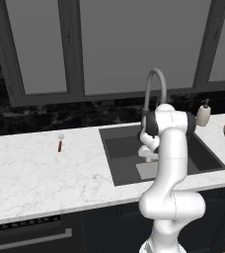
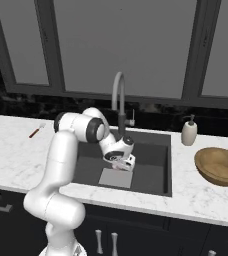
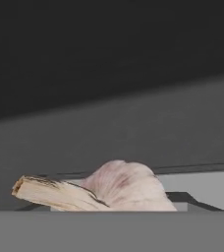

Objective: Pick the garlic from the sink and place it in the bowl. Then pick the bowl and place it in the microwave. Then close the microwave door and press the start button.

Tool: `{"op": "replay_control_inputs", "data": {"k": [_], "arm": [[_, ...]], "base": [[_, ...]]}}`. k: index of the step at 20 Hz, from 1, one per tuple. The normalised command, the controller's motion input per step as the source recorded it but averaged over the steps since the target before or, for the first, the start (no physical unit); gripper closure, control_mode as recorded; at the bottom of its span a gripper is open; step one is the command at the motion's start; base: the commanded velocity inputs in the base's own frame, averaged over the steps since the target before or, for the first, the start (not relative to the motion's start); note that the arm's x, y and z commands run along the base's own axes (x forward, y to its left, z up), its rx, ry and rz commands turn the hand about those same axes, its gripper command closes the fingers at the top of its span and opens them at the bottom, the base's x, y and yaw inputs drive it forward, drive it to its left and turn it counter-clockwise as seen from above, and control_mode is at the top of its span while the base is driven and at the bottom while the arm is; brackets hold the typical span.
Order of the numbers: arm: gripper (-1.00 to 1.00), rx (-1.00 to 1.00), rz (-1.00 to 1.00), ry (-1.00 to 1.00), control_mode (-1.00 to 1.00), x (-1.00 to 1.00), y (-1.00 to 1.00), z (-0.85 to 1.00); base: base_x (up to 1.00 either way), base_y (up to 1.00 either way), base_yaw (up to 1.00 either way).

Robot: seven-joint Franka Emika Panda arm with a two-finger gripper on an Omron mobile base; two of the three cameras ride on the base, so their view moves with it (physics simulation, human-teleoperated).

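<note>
The garlic (image 3: 126,187), a pale pinkish bulb with a dry tan stalk pointing left, lies close up at the bottom of the hand view on the sink floor. My gripper (image 2: 121,164) is down inside the dark grey sink (image 2: 153,172), right at the garlic, just above the lighter square (image 2: 115,178). Its fingers are hidden by the hand, so I cannot see how wide they stand. In the left base view my own arm covers most of the hand (image 1: 149,154). The wooden bowl (image 2: 220,167) sits empty on the counter right of the sink. The microwave is out of view.
The curved faucet (image 2: 118,95) rises behind the basin, close above my wrist. A soap dispenser (image 2: 189,132) stands at the sink's back right corner. A red-handled utensil (image 1: 60,144) lies on the white marble counter (image 1: 35,173) to the left. Dark windows run behind.
</note>
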Motion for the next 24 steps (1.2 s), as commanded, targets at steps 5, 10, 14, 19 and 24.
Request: {"op": "replay_control_inputs", "data": {"k": [5, 10, 14, 19, 24], "arm": [[1.00, 0.03, -0.01, -0.09, -1.00, -0.98, -0.24, 0.46], [1.00, 0.00, -0.05, -0.02, -1.00, -0.73, -0.19, 1.00], [1.00, 0.01, -0.05, 0.00, -1.00, -0.34, -0.16, 1.00], [1.00, 0.05, -0.09, 0.11, -1.00, -0.02, -0.35, 1.00], [1.00, 0.07, -0.13, 0.19, -1.00, -0.01, -0.64, 1.00]], "base": [[0.00, 0.00, 0.00], [0.00, 0.00, 0.00], [0.00, 0.00, 0.00], [0.00, 0.00, 0.00], [0.00, 0.00, 0.00]]}}
